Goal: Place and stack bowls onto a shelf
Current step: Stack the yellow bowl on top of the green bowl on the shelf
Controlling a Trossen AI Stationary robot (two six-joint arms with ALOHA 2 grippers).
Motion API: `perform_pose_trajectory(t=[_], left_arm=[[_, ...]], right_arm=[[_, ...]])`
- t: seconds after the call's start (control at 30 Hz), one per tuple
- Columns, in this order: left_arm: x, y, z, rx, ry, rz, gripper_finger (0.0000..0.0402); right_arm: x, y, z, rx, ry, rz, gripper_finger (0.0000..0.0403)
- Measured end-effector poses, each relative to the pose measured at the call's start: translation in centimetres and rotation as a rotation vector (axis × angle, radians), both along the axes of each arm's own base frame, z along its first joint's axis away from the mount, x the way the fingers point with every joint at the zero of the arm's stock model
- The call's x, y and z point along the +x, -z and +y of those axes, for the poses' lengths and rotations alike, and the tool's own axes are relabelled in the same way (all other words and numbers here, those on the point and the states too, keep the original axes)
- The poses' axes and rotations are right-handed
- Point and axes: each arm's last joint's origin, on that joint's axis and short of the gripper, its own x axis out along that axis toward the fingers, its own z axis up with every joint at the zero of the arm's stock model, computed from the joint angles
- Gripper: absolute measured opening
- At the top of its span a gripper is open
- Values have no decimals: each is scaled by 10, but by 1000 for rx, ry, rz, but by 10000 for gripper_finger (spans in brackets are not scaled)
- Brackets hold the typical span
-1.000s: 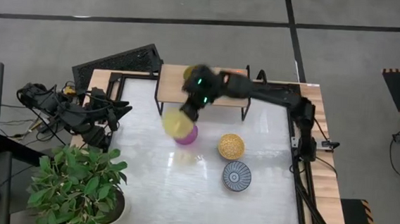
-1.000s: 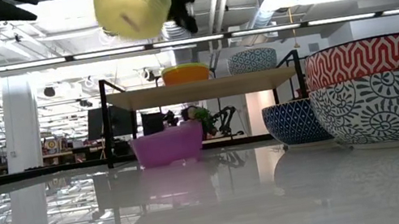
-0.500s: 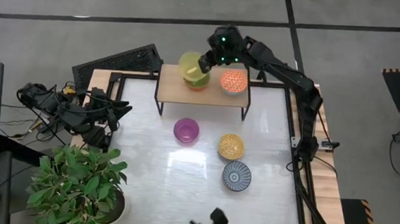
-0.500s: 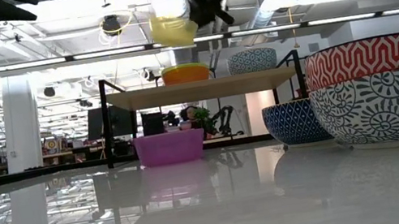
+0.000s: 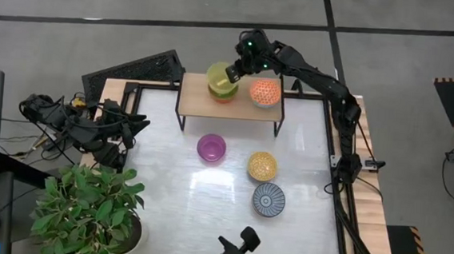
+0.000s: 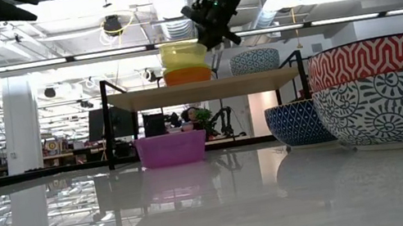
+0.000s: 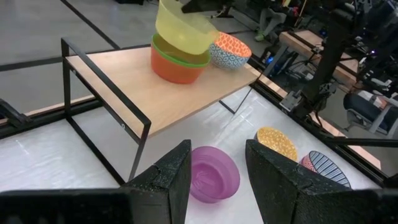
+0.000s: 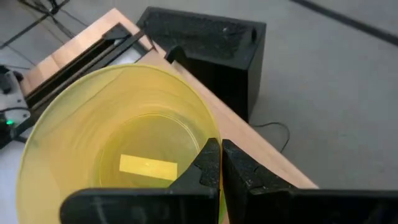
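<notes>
My right gripper (image 5: pixel 232 71) is shut on a yellow bowl (image 5: pixel 219 75) over the shelf's (image 5: pixel 236 108) left part. The bowl's bottom is just at the mouth of a green bowl (image 7: pixel 181 58) that is nested in an orange-red bowl (image 7: pixel 176 70). A red-patterned bowl (image 5: pixel 265 92) stands beside this stack on the wooden top. On the table in front lie a magenta bowl (image 5: pixel 211 147), an orange-patterned bowl (image 5: pixel 262 165) and a blue-grey lined bowl (image 5: pixel 269 199). My left gripper (image 7: pixel 217 155) is open and waits at the table's left side. My right gripper holds the yellow bowl's rim (image 8: pixel 210 135) on the side toward the red-patterned bowl. One finger (image 8: pixel 200 169) is inside the bowl and the other (image 8: pixel 241 175) outside. The fingers slant down from above and from the right. The bowl is tilted, its bottom at the green bowl's mouth.
A potted plant (image 5: pixel 85 205) stands at the table's near left corner. A black box (image 5: pixel 135 68) lies beyond the far left corner. The white tabletop (image 5: pixel 174 195) spreads left of the loose bowls. A dark device (image 5: pixel 238 252) shows at the near edge.
My right gripper has carried the yellow bowl from above the magenta bowl toward the far edge, over the shelf. It has then gone down, bringing the bowl to the green bowl's mouth. The bowl, tipped far over at first, is now nearly upright.
</notes>
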Motion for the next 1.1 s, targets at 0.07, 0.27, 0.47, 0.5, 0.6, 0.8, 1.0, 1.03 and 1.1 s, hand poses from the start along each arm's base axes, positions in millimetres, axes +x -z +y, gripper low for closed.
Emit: perform_pose_trajectory(t=[0.07,0.27,0.47,0.5,0.6,0.8,1.0,1.03,1.1], left_arm=[[0,0,0,0,0,0,135],[0,0,0,0,0,0,135],[0,0,0,0,0,0,135],[0,0,0,0,0,0,135],[0,0,0,0,0,1,135],[0,1,0,3,0,7,135],[0,1,0,3,0,7,135],[0,1,0,4,0,7,135],[0,1,0,3,0,7,135]], right_arm=[[0,2,0,12,-8,6,23],[0,2,-1,-6,-14,18,23],[-6,5,-6,17,-8,43,23],[-6,5,-5,16,-11,47,23],[-5,5,-3,12,-31,49,23],[-5,5,-3,12,-32,49,23],[-3,5,-1,11,-40,49,52],[-3,5,0,6,-44,48,59],[-1,4,2,2,-51,47,71]])
